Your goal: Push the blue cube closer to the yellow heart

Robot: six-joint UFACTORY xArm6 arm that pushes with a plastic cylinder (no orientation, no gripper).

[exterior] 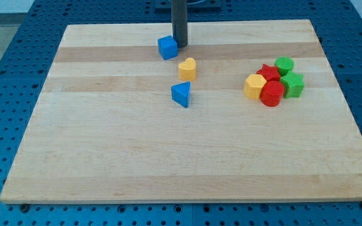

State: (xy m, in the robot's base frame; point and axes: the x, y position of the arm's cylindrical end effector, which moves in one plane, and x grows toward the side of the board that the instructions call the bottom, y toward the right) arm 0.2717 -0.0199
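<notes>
The blue cube (167, 48) sits near the view's top on the wooden board (105, 157). The yellow heart (188, 68) lies just below and to the right of it, a small gap apart. My tip (181, 45) stands at the cube's right side, touching or nearly touching it, above the heart.
A blue triangular block (181, 94) lies below the heart. At the view's right a cluster holds a yellow hexagon (254, 86), a red star (269, 72), a red cylinder (272, 93), a green cylinder (285, 64) and a green star (292, 84).
</notes>
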